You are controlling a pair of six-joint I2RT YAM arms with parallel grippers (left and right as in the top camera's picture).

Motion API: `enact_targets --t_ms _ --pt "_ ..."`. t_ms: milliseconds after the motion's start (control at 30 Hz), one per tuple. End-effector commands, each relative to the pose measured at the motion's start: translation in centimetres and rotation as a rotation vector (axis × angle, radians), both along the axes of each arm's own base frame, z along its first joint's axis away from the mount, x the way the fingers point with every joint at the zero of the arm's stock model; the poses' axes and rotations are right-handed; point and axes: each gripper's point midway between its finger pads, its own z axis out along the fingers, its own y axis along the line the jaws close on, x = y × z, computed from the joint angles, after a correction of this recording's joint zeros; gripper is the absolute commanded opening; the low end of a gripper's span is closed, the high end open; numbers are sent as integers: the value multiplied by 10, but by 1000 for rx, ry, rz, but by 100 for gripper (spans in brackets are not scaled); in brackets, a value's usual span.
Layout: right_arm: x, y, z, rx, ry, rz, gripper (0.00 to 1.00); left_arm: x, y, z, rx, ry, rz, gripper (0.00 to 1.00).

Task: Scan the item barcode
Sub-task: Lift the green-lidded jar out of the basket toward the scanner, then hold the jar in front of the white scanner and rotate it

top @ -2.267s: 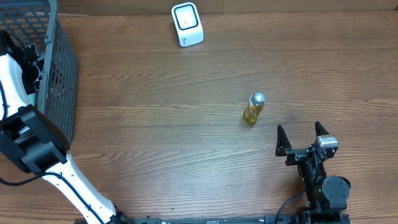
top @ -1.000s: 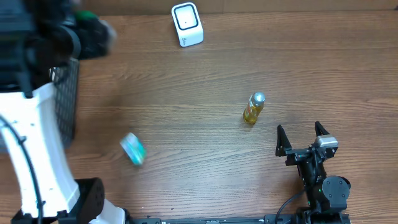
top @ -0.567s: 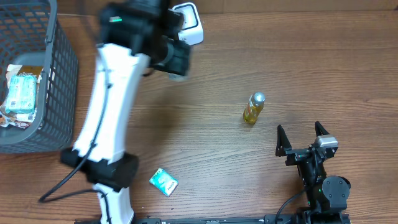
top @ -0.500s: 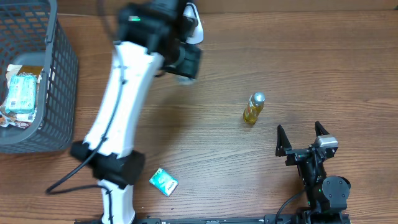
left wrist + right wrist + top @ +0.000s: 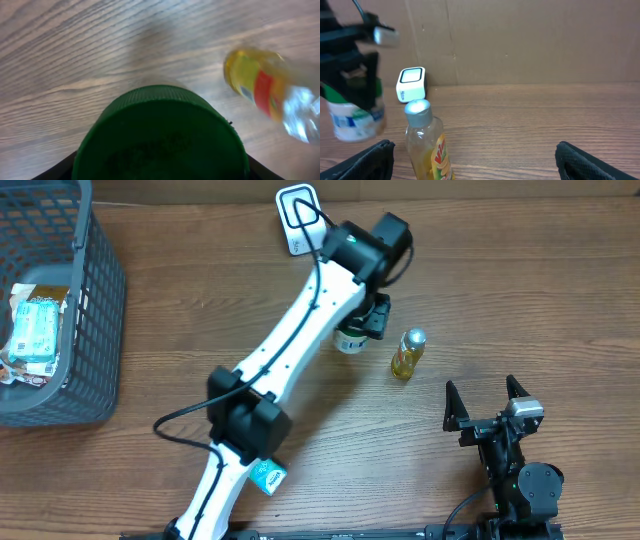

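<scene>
Jar point(image 5: 350, 340) with green lid, clamped in left gripper point(image 5: 366, 318) just beside yellow bottle point(image 5: 407, 355), scanner point(image 5: 300, 218) well apart toward far edge. Right gripper point(image 5: 487, 402) parked, jaws wide apart, holding nothing. Best done by swinging clear of bottle, then turning label square to scanner window and holding steady.

One jar point(image 5: 351, 341), one bottle point(image 5: 406, 357), one scanner point(image 5: 300, 218)
</scene>
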Motion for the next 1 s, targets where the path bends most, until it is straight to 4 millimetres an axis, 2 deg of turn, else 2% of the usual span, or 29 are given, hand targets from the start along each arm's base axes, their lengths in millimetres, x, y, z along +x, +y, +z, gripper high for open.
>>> enact_targets --t_ms 0,200,467,633,967 --pt "0 -2 -3 2 1 -9 100 13 0 0 23 -68 87 59" --pt "0 -2 -3 2 1 -9 100 17 -5 1 -1 -83 93 60" --pt "0 -2 -3 2 1 -9 100 4 -10 0 23 -64 40 59" --pt "0 -2 -3 2 1 -9 100 -3 -4 -1 53 -35 23 59" --pt "0 -2 -3 2 1 -9 100 -2 -7 -1 54 -50 -3 58"
